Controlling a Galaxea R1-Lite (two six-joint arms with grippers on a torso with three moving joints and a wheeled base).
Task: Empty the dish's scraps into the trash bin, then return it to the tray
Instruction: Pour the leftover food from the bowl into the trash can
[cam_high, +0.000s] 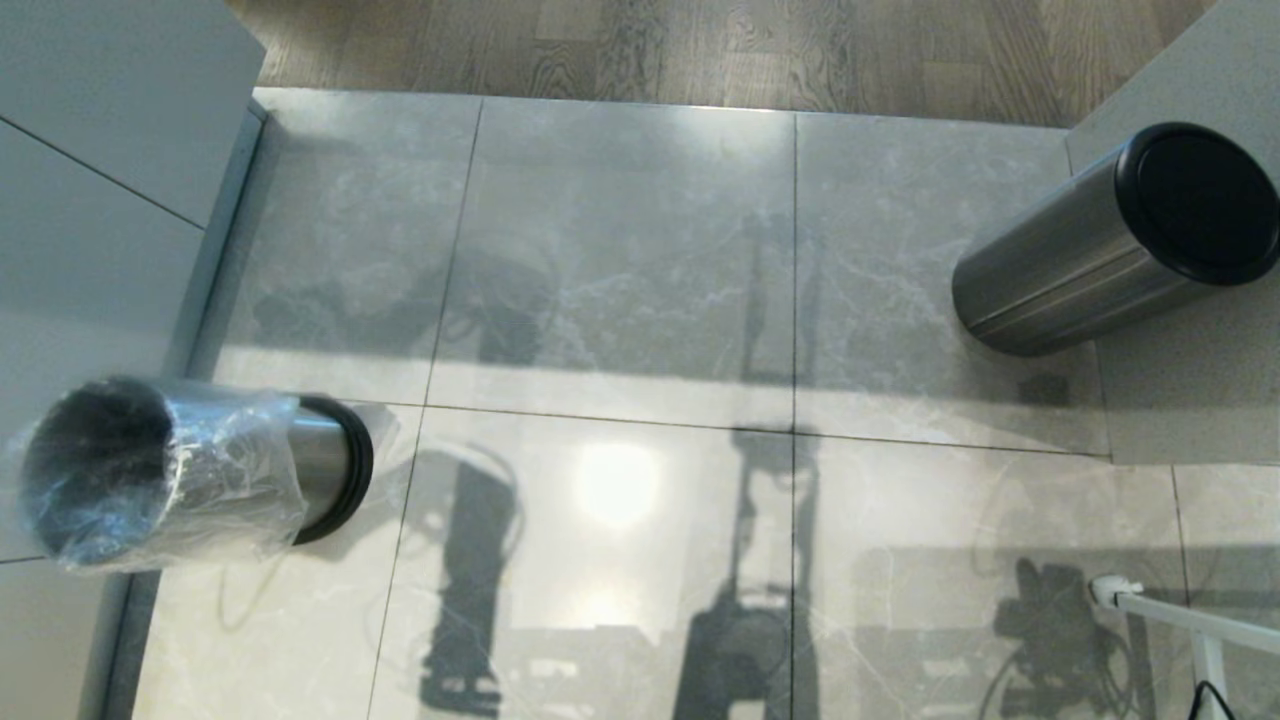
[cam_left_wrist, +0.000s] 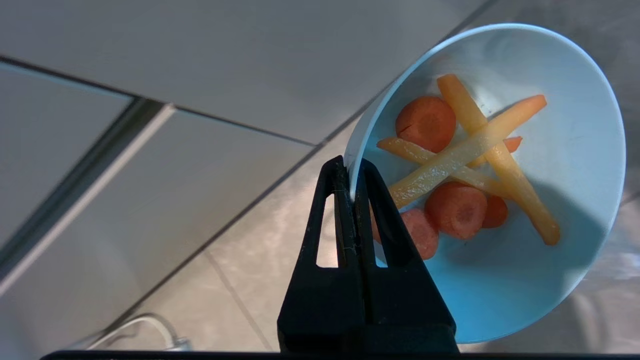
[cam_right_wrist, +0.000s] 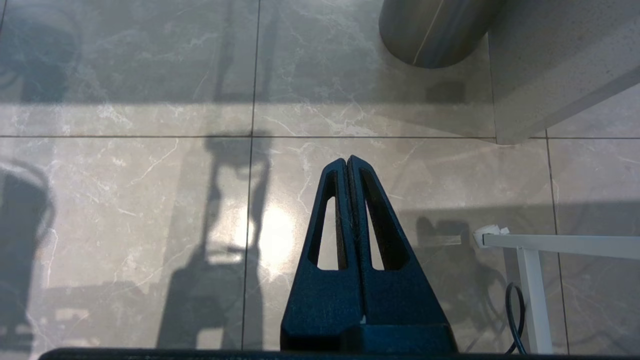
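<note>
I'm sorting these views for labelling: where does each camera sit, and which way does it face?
Head: high, looking down at tiled floor, trash bin and black-topped cylinder; no arm shows.
Left wrist: behind left gripper, shut on the dish rim, scraps inside.
Right wrist: behind shut, empty right gripper, facing floor.
Shared: head and right wrist show the cylinder and white frame.

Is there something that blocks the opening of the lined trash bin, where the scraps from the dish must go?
Nothing visible does. In the head view the trash bin has an open mouth under its clear liner. The left gripper grips the dish by its rim, scraps inside.
</note>
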